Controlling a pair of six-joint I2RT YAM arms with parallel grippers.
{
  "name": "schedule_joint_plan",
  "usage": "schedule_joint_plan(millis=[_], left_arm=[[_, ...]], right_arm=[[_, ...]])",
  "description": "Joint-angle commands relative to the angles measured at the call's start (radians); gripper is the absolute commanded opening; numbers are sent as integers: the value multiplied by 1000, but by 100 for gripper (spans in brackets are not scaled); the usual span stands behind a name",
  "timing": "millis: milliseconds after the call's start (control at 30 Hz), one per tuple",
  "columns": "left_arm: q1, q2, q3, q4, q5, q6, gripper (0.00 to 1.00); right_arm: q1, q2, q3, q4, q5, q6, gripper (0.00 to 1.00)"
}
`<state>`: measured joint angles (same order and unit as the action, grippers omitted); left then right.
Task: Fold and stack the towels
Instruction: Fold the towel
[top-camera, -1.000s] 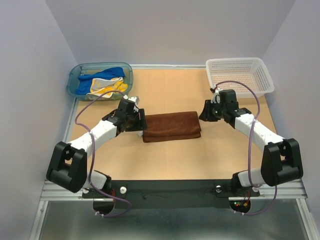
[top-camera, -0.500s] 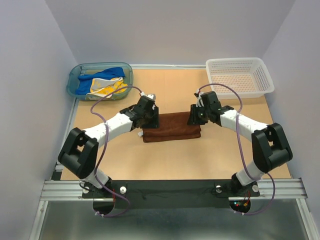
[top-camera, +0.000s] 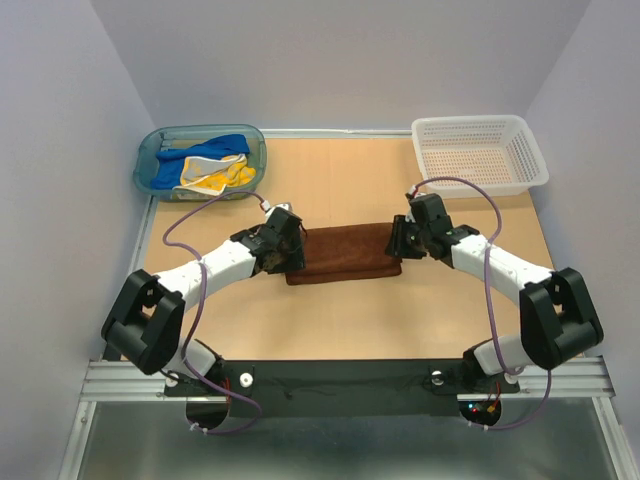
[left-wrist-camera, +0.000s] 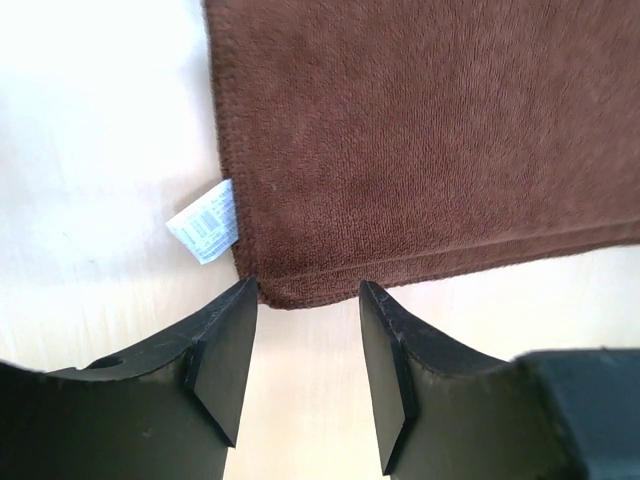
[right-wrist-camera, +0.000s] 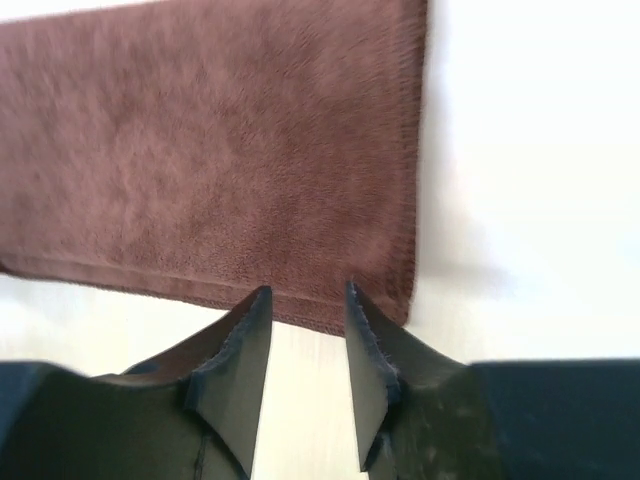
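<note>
The rust-brown towel (top-camera: 345, 252) lies folded into a strip at the middle of the table (top-camera: 340, 325), its long axis running left to right. The left gripper (left-wrist-camera: 307, 290) hangs over its left end and the right gripper (right-wrist-camera: 307, 295) over its right. Both have their jaws partly apart and empty, tips at the near hem beside a corner. The blue towel (top-camera: 225, 145) and yellow towel (top-camera: 215, 180) lie in the teal tub (top-camera: 147, 160) at the far left corner.
</note>
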<state>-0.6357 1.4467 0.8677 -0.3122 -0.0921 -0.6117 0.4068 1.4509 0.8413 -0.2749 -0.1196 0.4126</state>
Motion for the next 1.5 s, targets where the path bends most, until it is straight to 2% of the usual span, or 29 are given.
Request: schedule_joint_plan(millis=[0,133,333,533,767,833,933,1033,1100,1200,1300,1467], left_arm=[[-4,-71,-42,-27,-78,-106,57],[2,-91,-44,1,-92,-158,60],[7,-28,-30,30,-81,-164,60],[7,21,-33,51,-67,-166,54],[7,35,-30,53,-66,-163,49],[7,37,-30,53,-64,-163,49],[7,37,-30,53,-63,-163,45],[5,37,-33,53,-61,-163,43],[5,35,-30,50,-60,-161,40],[5,34,-32,44,-63,-166,34],[5,37,-27,24,-78,-172,34],[7,46,-29,12,-104,-177,42]], right_arm=[[-11,-69,-28,29,147,101,45],[-28,-67,-44,31,181,155,55],[-51,-29,-57,34,182,201,53],[-63,6,-82,74,161,221,43],[-68,34,-113,105,149,242,39],[-68,31,-120,111,152,242,35],[-68,13,-125,118,152,244,23],[-68,-12,-119,118,143,238,7],[-68,-27,-113,118,140,230,1],[-66,-47,-107,117,132,226,1],[-68,-52,-105,117,126,221,1],[-66,-49,-107,118,126,219,1]])
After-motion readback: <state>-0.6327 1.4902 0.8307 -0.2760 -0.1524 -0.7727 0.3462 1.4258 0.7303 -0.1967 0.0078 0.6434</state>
